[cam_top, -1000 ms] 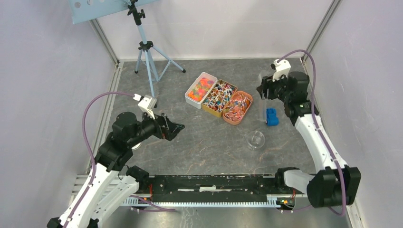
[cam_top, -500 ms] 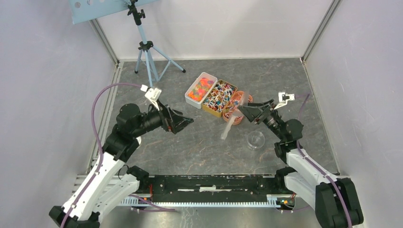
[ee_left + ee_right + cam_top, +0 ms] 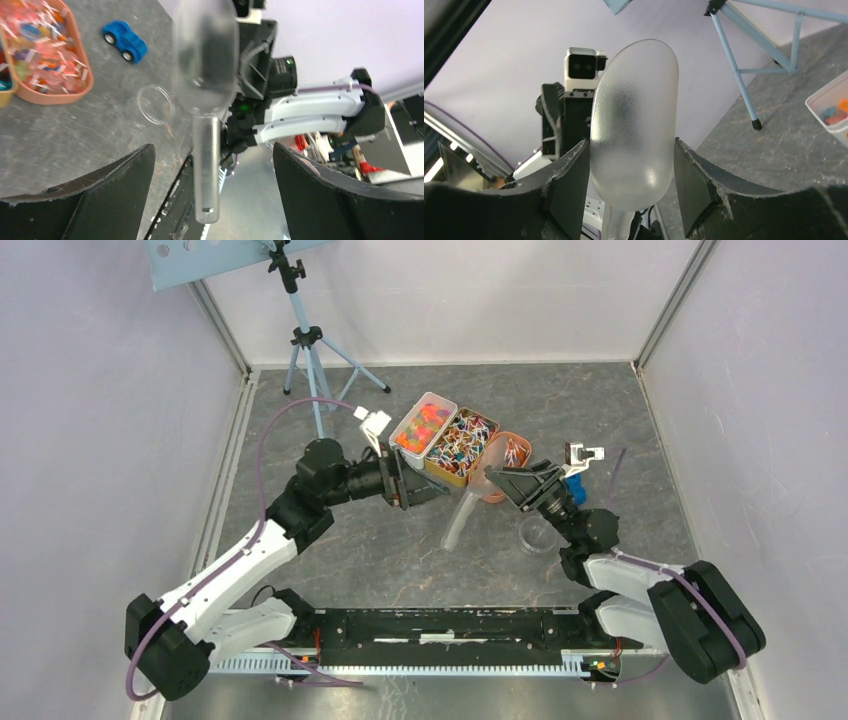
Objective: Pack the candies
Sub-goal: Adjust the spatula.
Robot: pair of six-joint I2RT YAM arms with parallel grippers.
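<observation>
Candies [image 3: 458, 446] beside outstretched left arm [image 3: 262, 538]

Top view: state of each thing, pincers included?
Left pincer, open, scoop handle just ahead of its fingers.
Right pincer, shut on scoop bowl.
Scoop, aloft, looks empty.
White tin, open, candies inside.
Gold tin, open, candies inside.
Orange tray, candies inside.
Glass bowl, upright, empty.
Car, on its wheels.

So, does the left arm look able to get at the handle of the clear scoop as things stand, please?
Probably yes. The right hand holds the scoop by its bowl, so the handle sticks out free, and the left hand stands open facing it with nothing between them.
</observation>
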